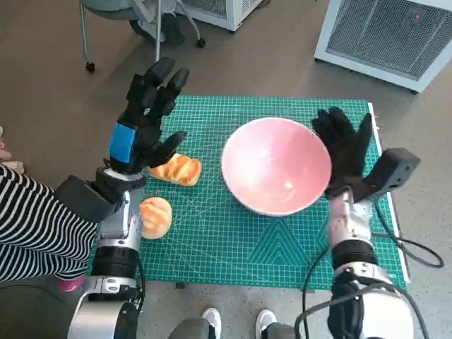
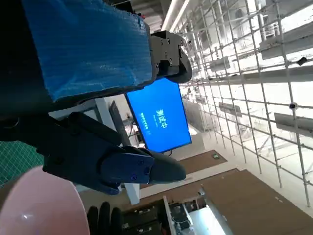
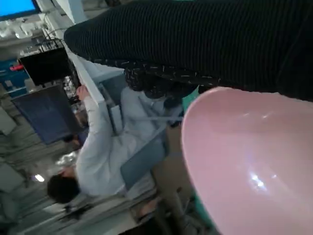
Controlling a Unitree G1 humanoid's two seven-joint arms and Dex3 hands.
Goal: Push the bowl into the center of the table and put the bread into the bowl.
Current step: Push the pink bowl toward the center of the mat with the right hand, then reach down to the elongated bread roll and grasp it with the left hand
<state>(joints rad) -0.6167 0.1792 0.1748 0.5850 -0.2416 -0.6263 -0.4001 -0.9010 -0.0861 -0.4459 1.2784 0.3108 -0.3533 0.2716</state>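
A pink bowl (image 1: 277,166) stands on the green cutting mat (image 1: 282,254), right of the middle. My right hand (image 1: 344,145), in its black glove, is upright against the bowl's right rim and holds nothing. The bowl (image 3: 254,166) fills the right wrist view below the glove (image 3: 195,44). A ridged bread loaf (image 1: 178,170) lies left of the bowl, and a round bun (image 1: 156,216) lies nearer me. My left hand (image 1: 148,113) is raised above the loaf with spread fingers and nothing in it. In the left wrist view its fingers (image 2: 112,161) point away from the bowl, towards a blue screen.
A person's striped sleeve (image 1: 28,226) is at the table's left edge, and shoes (image 1: 233,321) show at the near edge. A white cabinet (image 1: 385,35) and a wheeled chair base (image 1: 141,21) stand on the floor beyond. A seated person in white (image 3: 98,152) shows in the right wrist view.
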